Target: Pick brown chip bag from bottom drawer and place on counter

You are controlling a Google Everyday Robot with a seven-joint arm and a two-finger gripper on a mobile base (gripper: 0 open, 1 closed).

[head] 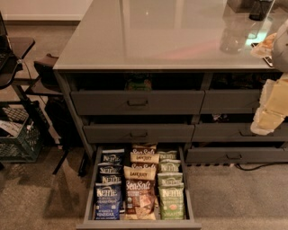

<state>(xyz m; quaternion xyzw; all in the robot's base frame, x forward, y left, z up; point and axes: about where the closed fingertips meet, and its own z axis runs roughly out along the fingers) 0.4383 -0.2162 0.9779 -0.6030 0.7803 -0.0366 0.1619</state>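
We begin with the counter [157, 36], whose glossy grey top is bare along its front edge, so nothing has been placed there yet and the whole task remains. Below that edge the closed grey drawers [137, 102] sit in tiers, and the bottom drawer [90, 193] is pulled fully out beneath the bench's front-left corner, so access is already made. At the bench's right edge, level with the upper drawers, hangs the pale gripper [270, 110], well apart from the drawer. It stands fully open, and we see nothing in it. The drawer holds three files of bags: blue Kettle bags [108, 197] on the left, green bags [171, 197] on the right, and the Late July ones between. The brown chip bag [139, 200] lies foremost in that middle file, narrowly clear of its neighbours on both sides, which we judge will crowd the grasp. A black crate [18, 134] stands off the bench's left edge, and a dark object [258, 9] occupies the far-right corner.
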